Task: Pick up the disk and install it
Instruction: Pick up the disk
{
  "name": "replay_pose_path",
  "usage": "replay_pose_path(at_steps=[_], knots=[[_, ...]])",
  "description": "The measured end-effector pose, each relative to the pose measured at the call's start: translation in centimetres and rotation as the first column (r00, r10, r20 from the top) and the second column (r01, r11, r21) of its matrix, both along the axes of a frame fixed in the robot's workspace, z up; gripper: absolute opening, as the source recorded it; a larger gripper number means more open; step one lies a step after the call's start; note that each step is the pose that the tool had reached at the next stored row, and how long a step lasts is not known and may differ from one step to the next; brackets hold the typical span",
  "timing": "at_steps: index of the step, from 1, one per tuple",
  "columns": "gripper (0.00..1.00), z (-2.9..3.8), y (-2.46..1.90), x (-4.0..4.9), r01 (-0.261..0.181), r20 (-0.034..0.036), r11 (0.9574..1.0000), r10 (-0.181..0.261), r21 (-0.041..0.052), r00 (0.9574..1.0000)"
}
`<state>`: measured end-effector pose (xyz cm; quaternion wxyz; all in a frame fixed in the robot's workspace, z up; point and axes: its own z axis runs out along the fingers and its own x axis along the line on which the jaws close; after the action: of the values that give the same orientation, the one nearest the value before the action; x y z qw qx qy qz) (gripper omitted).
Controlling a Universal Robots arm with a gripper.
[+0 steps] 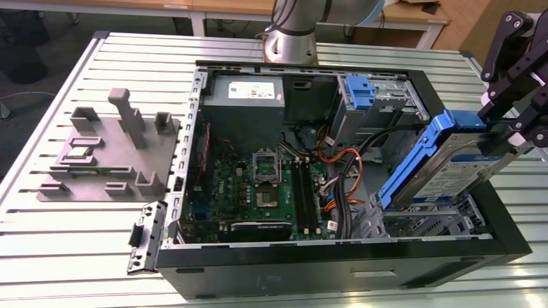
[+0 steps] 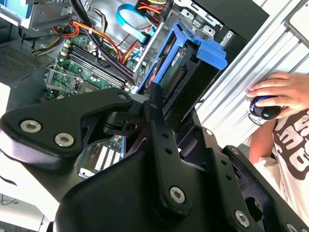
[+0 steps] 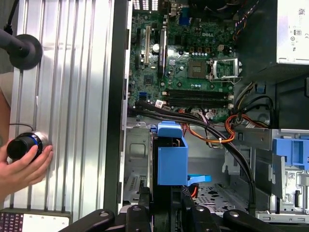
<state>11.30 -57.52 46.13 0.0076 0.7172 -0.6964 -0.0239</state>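
My gripper (image 1: 501, 131) is clamped on the disk (image 1: 450, 167) — it hangs tilted, its lower end just over the drive cage (image 1: 424, 224) below. I'd square it to the cage first and keep it clear of the orange cables (image 1: 347, 170) alongside — no forcing.

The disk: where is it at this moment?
In the exterior view the disk hangs tilted in the gripper at the exterior view's right, over the metal drive bay in the open computer case.

Disk (image 3: 171, 162) end behind end effector (image 3: 166, 200)
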Motion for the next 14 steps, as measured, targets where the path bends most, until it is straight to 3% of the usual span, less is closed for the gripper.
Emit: replay_pose_path(at_steps=[14], knots=[[0.35, -0.43, 0.38, 0.38, 0.004, 0.0, 1.0, -0.004, 0.0, 1.0]])
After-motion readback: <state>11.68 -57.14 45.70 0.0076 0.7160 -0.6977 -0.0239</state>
